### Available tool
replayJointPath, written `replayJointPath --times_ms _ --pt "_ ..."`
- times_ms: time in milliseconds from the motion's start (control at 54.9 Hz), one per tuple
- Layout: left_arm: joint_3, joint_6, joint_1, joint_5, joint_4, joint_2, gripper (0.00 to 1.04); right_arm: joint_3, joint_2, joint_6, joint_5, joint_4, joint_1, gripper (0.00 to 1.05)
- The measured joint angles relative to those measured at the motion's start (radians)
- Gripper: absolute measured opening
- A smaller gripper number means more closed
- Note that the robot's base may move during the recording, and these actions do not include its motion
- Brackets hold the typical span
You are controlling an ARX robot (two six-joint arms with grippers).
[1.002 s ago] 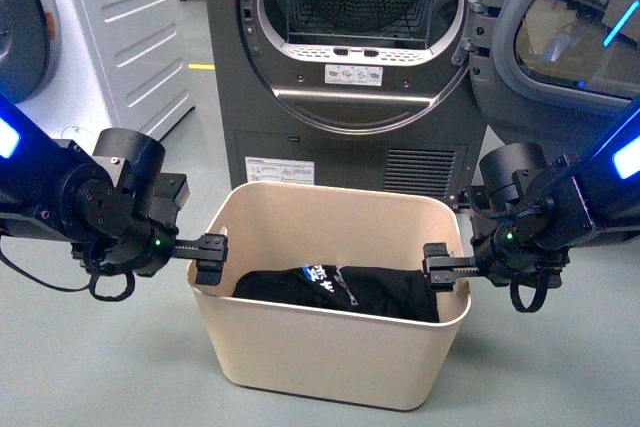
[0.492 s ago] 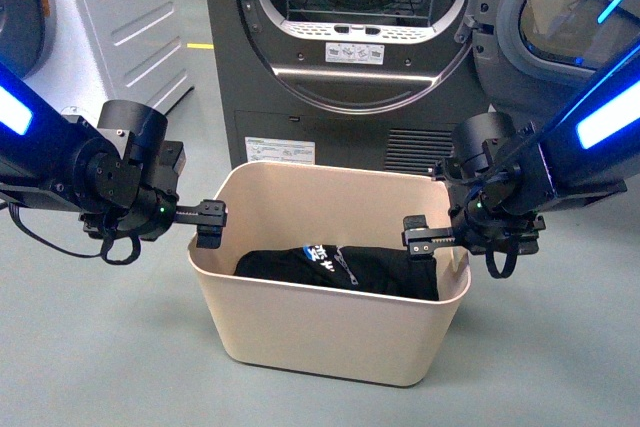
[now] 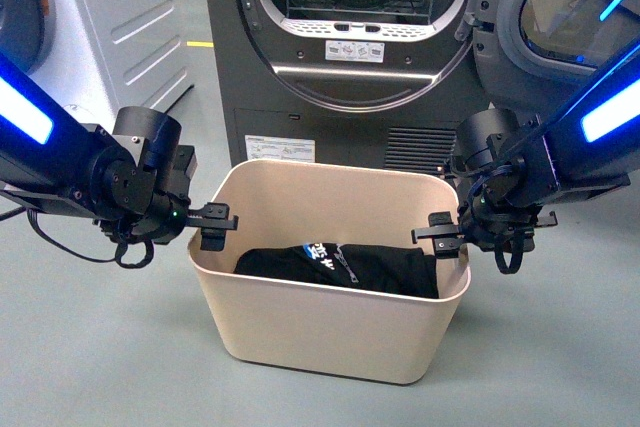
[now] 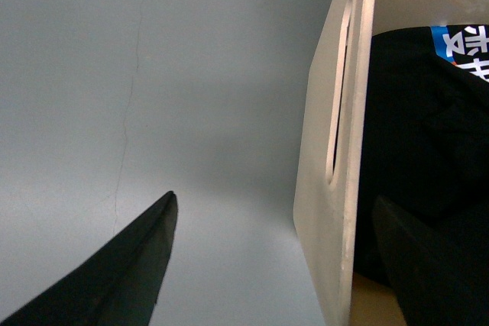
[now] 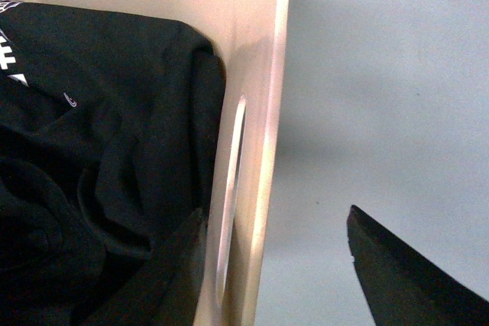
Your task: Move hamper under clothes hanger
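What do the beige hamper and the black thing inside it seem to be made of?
The hamper looks like moulded plastic, smooth and matt: thin even walls, rounded corners, cut handle slots. The black item is probably soft fabric: it lies in folds and carries print.

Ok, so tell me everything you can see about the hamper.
The hamper is a beige, smooth-walled bin that looks like plastic. It is rectangular with rounded corners and has a narrow handle slot near the rim at each end. It stands upright on the grey floor in front of the open dryer, with a black garment lying inside. The left gripper and right gripper each straddle an end wall at the rim, jaws open, one finger inside and one outside.
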Motion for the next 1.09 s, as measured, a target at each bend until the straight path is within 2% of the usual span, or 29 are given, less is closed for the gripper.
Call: replayJointPath --times_ms 237,310,419,692,1093 --pt "-0.005 -0.020 -0.006 0.007 0.000 0.003 0.32 -0.004 0.001 0.002 0.000 0.001 0.007 0.09" --pt "-0.005 -0.025 -0.012 0.012 0.000 0.003 0.21 -0.005 0.001 0.022 -0.009 0.003 0.009 0.03" --pt "-0.011 -0.039 -0.021 0.016 0.004 0.002 0.04 -0.005 0.001 0.045 -0.010 0.003 0.009 0.03" --pt "-0.090 -0.084 -0.032 0.018 0.018 -0.050 0.04 -0.079 -0.035 0.044 -0.010 0.042 0.006 0.03" --pt "-0.397 -0.096 -0.066 -0.030 0.153 -0.258 0.04 -0.456 -0.237 0.031 -0.072 0.272 0.000 0.03"
